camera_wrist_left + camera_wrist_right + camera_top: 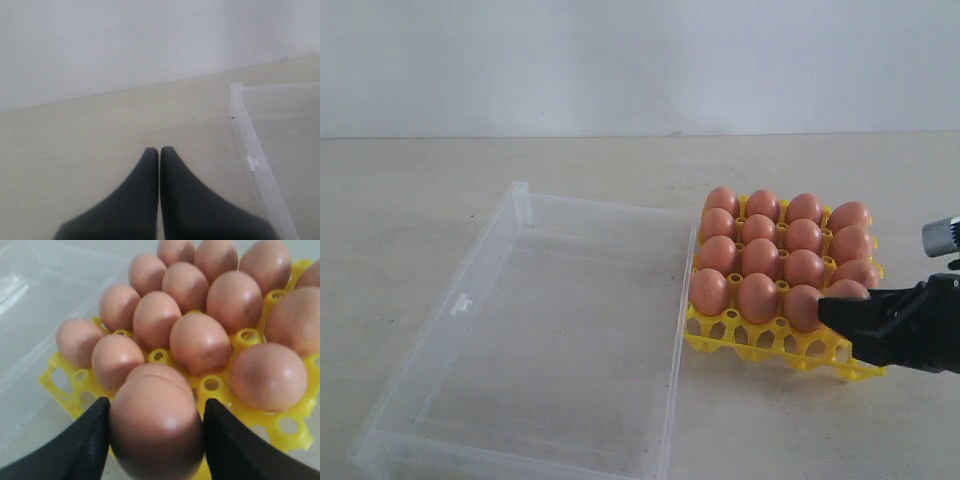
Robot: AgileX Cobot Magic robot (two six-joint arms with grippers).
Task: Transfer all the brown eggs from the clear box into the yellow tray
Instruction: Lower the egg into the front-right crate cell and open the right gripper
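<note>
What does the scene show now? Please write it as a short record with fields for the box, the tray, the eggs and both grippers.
clear box: no eggs inside
yellow tray: beside the box
brown eggs: fifteen seated in the tray's cups
last egg: at the tray's near right corner, between the right fingers
right gripper: fingers closed on the last egg
left gripper: fingers shut, empty, over the table beside the box

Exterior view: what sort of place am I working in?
Most likely a lab or test bench, not a kitchen: a bare pale tabletop, a plain white wall behind it, and just the clear box and the yellow tray of brown eggs on it.
</note>
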